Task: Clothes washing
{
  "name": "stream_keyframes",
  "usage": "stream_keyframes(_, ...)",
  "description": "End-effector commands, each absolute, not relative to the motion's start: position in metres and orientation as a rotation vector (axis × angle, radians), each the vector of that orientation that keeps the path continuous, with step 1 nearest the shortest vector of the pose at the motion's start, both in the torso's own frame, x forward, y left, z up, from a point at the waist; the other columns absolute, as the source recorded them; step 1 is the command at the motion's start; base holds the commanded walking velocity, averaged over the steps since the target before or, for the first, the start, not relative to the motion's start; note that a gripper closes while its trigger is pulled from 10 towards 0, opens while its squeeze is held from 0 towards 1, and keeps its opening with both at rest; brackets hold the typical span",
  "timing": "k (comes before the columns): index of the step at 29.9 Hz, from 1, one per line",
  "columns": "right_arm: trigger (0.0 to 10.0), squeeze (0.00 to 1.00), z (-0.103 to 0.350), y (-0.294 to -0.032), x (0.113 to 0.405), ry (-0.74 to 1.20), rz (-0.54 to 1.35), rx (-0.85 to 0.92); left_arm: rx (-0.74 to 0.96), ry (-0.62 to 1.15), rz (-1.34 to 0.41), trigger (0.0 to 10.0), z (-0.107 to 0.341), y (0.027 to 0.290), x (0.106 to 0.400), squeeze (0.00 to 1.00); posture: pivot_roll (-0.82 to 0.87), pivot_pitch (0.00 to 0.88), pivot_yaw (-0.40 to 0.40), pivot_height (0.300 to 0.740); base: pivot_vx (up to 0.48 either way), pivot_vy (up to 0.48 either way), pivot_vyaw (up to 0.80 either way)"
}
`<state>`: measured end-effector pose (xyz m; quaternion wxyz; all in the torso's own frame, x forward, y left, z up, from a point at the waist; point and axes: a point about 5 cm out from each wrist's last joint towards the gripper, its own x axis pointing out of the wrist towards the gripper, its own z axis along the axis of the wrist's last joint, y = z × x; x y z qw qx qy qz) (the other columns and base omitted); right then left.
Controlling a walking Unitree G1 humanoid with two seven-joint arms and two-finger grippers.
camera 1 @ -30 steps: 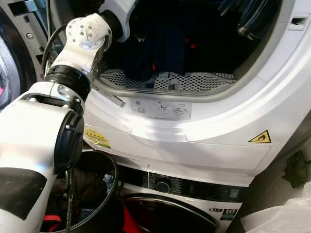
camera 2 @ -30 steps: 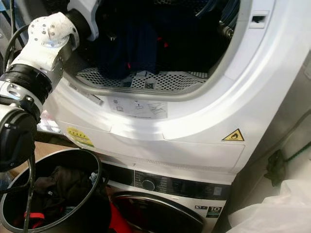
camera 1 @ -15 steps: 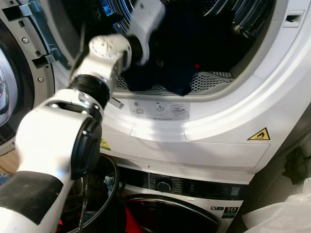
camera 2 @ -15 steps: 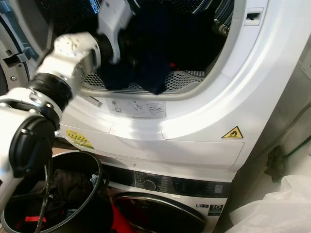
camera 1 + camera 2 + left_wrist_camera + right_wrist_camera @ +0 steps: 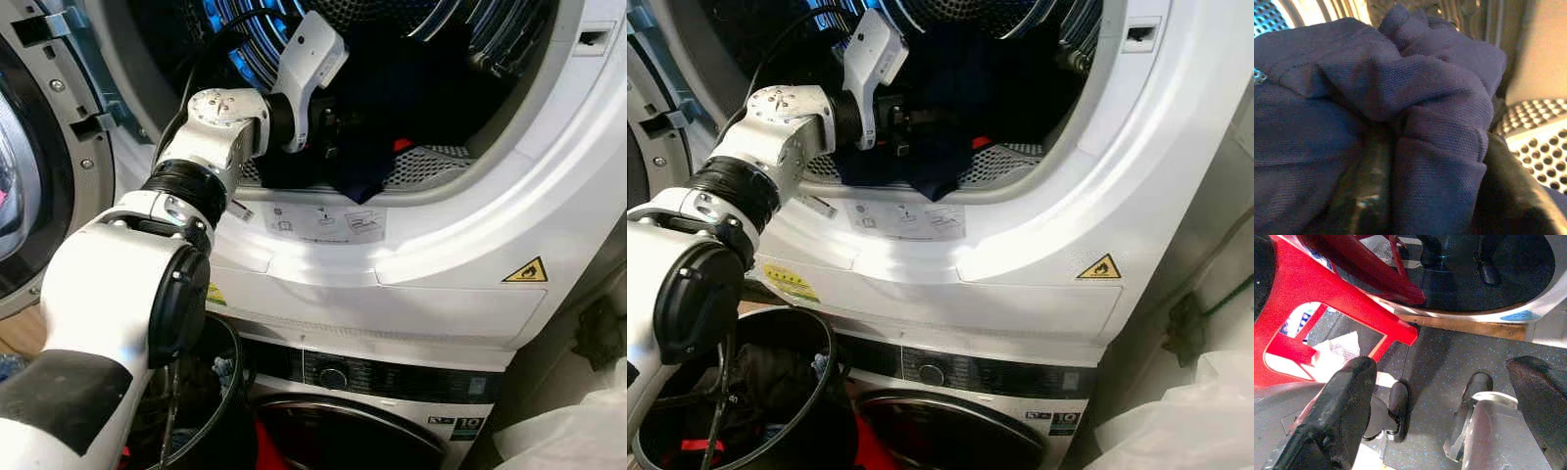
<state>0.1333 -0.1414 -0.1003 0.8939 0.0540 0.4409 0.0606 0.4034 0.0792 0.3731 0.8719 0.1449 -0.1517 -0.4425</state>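
Left wrist view: fingers [image 5: 1508, 196] clamped on navy garment [image 5: 1415, 112] inside dryer drum [image 5: 431, 166].

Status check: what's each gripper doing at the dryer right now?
Left gripper shut on navy garment at the dryer drum mouth. Right gripper open, idle over the floor. Basket below holds dark laundry; nothing blocking.

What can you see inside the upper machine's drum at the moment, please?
Inside the drum, the left gripper is shut on a dark navy garment draped over the perforated lip. Anything beneath or behind the cloth is hidden.
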Motion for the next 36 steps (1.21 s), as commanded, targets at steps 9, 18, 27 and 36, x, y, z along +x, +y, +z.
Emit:
stream_keyframes(9, 10.0, 0.00, -0.104, -0.124, 0.125, 0.978, 0.161, 0.149, 0.299, -0.466, -0.804, 10.0, 0.416, 0.102, 0.397, 1.00, 0.00, 0.096, 0.129, 0.740, 0.000, 0.000, 0.00)
stream_keyframes(18, 10.0, 0.00, -0.102, -0.120, 0.135, 0.976, 0.181, 0.148, 0.227, -0.395, -0.791, 10.0, 0.414, 0.107, 0.400, 1.00, 0.03, 0.077, 0.123, 0.740, 0.000, 0.000, 0.00)
stream_keyframes(27, 10.0, 0.00, -0.101, -0.118, 0.138, 0.976, 0.188, 0.152, 0.273, -0.473, -0.969, 10.0, 0.427, 0.101, 0.385, 1.00, 0.05, 0.065, 0.123, 0.740, 0.000, 0.000, 0.00)
stream_keyframes(36, 10.0, 0.00, -0.100, -0.116, 0.141, 0.972, 0.189, 0.159, 0.327, -0.528, -1.017, 10.0, 0.430, 0.111, 0.356, 1.00, 0.06, 0.042, 0.128, 0.740, 0.000, 0.000, 0.00)
